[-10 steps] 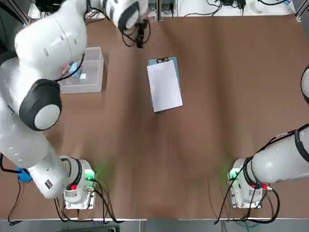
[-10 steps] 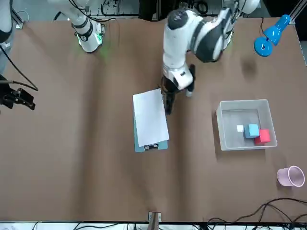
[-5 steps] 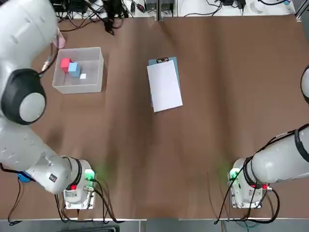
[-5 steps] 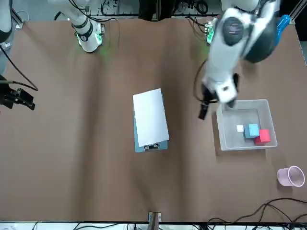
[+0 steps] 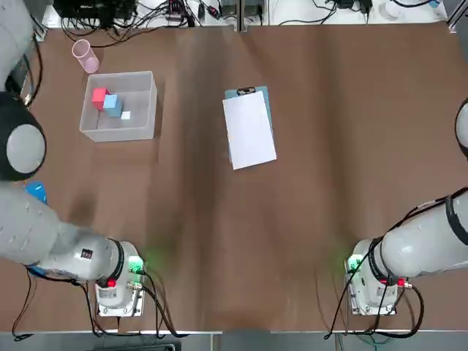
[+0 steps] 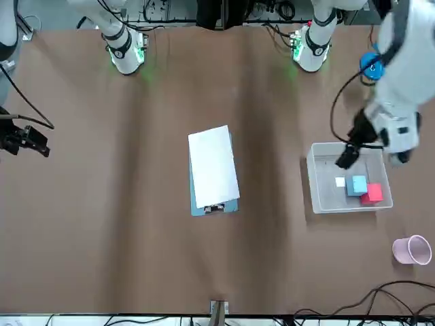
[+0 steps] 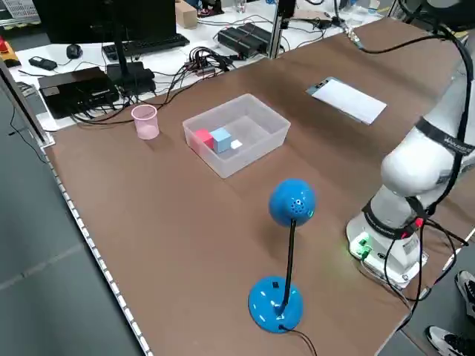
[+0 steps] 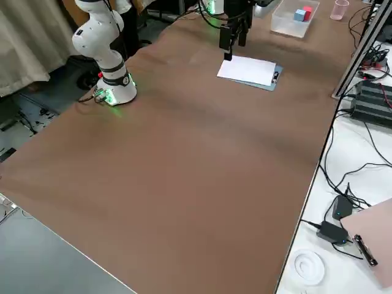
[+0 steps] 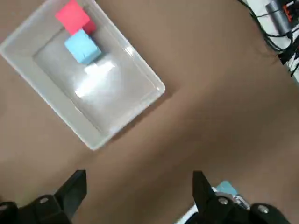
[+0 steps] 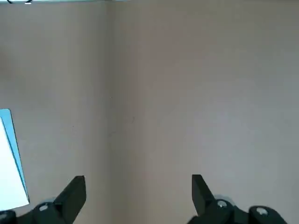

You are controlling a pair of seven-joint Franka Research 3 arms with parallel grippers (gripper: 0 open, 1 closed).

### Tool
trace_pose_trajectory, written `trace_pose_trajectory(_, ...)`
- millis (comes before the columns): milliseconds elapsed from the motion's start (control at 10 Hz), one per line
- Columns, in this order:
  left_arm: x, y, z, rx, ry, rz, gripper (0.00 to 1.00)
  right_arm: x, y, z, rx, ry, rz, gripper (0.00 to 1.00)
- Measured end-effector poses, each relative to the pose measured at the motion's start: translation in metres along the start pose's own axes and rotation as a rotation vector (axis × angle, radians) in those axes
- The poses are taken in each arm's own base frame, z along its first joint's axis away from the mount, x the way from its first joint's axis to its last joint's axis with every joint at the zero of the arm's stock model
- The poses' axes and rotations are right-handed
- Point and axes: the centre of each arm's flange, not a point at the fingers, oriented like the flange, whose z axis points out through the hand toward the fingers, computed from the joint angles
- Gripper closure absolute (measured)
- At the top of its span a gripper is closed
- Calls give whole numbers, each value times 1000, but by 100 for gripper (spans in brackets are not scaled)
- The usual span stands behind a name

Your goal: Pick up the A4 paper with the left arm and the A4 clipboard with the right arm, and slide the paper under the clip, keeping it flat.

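Note:
The white A4 paper (image 5: 250,133) lies flat on the light-blue A4 clipboard (image 5: 266,97) at mid-table, covering most of it. The clip (image 5: 246,91) sits at the board's far short end and shows in the front view as the clip (image 6: 214,208). My left gripper (image 6: 369,157) hovers open and empty at the near edge of the white bin, well off to the paper's left. Its wrist view shows the spread fingers (image 9: 74,186) with only table between them. My right gripper (image 6: 37,141) stays open and empty far out on the right side, with a strip of the paper (image 10: 7,158) at its wrist picture's edge.
A clear-white bin (image 5: 153,102) at the far left holds a red block (image 5: 99,96), a blue block (image 5: 112,104) and a small white one. A pink cup (image 5: 84,56) stands behind it. A blue desk lamp (image 7: 289,252) stands near the left arm's base.
My left arm has swung away from the paper's edge toward the robot's left, ending by the bin. Paper, clipboard and right arm have not moved.

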Motion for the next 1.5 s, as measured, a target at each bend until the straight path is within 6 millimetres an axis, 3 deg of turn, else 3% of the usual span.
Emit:
trace_pose_trajectory(300, 36, -36, -1, 25, -33, 375, 0, 1, -1, 0, 0, 8, 5, 0)
trace_pose_trajectory(600, 15, -33, -38, -5, 8, 641, 0, 2, -1, -2, 0, 12, 26, 0)
trace_pose_trajectory(800, 8, -40, -83, -11, 20, 696, 0, 2, 2, -2, -1, 13, 30, 0)
trace_pose_trajectory(900, 6, -41, -96, -11, 30, 709, 0, 2, 4, -1, -1, 9, 33, 0)
trace_pose_trajectory(1200, -3, -28, -86, 0, 13, 772, 0, 2, 5, 0, -2, 4, 34, 0)
trace_pose_trajectory(1500, 1, -27, -79, 5, 2, 785, 0, 2, 4, -1, -2, 7, 33, 0)
